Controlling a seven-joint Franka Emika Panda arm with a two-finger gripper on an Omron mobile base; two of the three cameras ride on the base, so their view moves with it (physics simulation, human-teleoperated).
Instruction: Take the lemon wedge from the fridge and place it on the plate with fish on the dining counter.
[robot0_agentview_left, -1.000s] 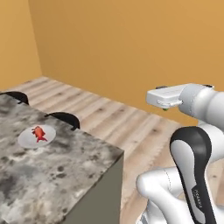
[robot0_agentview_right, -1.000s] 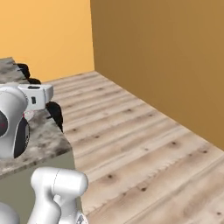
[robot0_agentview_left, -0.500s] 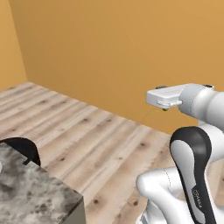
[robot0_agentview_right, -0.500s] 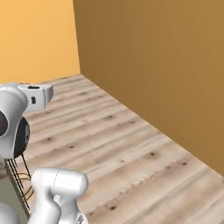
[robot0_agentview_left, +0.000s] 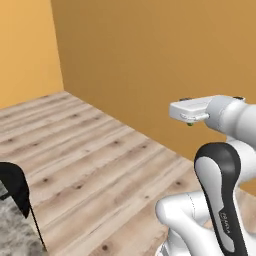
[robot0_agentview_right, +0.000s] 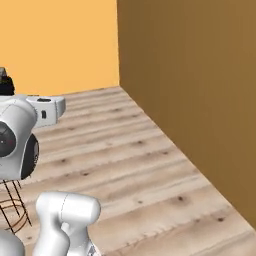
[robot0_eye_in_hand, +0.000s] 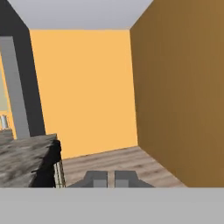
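Observation:
In the hand view my gripper (robot0_eye_in_hand: 111, 179) is shut, its two grey fingertips (robot0_eye_in_hand: 99, 179) close together with nothing showing between them. The white hand (robot0_agentview_left: 187, 110) is held high and level over the wooden floor, to the right of the dining counter; from the other side the hand (robot0_agentview_right: 46, 109) points toward the room's corner. A corner of the dining counter's mottled grey stone top (robot0_eye_in_hand: 24, 158) lies at the left of the hand view, and a sliver of the stone top (robot0_agentview_left: 11, 236) sits at the lower left of the left base view. The lemon wedge, fridge, plate and fish are out of view.
A black stool back (robot0_agentview_left: 15, 186) stands against the counter's end, and thin wire stool legs (robot0_agentview_right: 12, 210) show in the right base view. Orange walls (robot0_agentview_left: 150, 60) meet in a corner ahead over plank floor (robot0_agentview_right: 140, 165). A dark upright panel (robot0_eye_in_hand: 11, 87) rises behind the counter.
The whole picture has swung as the base turned: the counter with plate and fish slid out to the left, and more of the plank floor came in. The arm kept its pose.

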